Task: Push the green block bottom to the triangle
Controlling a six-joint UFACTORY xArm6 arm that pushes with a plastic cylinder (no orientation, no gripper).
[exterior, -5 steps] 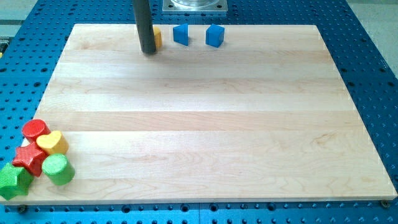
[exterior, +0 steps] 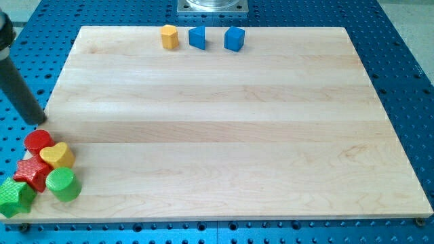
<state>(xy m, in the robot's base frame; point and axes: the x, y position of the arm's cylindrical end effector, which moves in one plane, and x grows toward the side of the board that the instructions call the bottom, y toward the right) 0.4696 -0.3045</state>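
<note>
Camera view: my tip sits off the board's left edge, holding nothing, just above the red cylinder. Green cylinder lies in the bottom-left corner, below the tip. Counts: two green, two red, one yellow heart, two blue, one orange. Green star-like block, red star, ribbed sides. Blue blocks and orange one line the top edge. Wooden board, perforated blue table.

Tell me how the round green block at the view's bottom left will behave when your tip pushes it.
The round green block looks short and wide, so it should slide rather than tip. It touches the red star block and yellow heart block, so they may shift too. My tip sits above the cluster, not touching.
</note>
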